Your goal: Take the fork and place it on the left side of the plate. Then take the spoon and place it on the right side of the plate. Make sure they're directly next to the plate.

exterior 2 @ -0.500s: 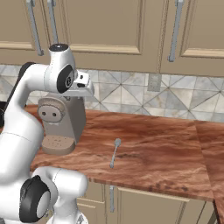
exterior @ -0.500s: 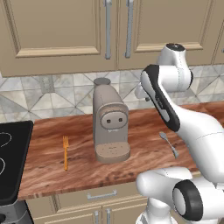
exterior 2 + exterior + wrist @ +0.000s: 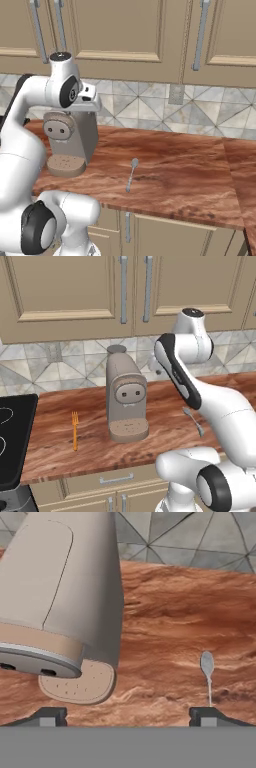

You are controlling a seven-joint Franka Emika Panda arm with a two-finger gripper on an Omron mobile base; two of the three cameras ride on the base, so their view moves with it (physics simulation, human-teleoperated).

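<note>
The orange fork [image 3: 75, 429] lies on the wooden counter to the left of a coffee machine, tines pointing toward the wall. The grey metal spoon [image 3: 194, 421] [image 3: 131, 175] lies on the counter to the right of the machine. In the hand view the spoon [image 3: 207, 674] shows low on the right, just above my right fingertip [image 3: 210, 715]. My gripper [image 3: 130, 716] is open, with nothing between its fingers. It hangs high above the counter beside the machine's top, where my hand [image 3: 86, 98] shows in the right base view. The plate is out of view.
A tall beige coffee machine [image 3: 125, 401] [image 3: 65, 602] stands mid-counter between fork and spoon. A black stovetop [image 3: 12, 436] borders the counter on the left. Tiled backsplash and cabinets rise behind. Bare wood counter [image 3: 185, 170] stretches right of the spoon.
My arm's upper part and hand have shifted slightly to the left. Fork, spoon and coffee machine lie where they were.
</note>
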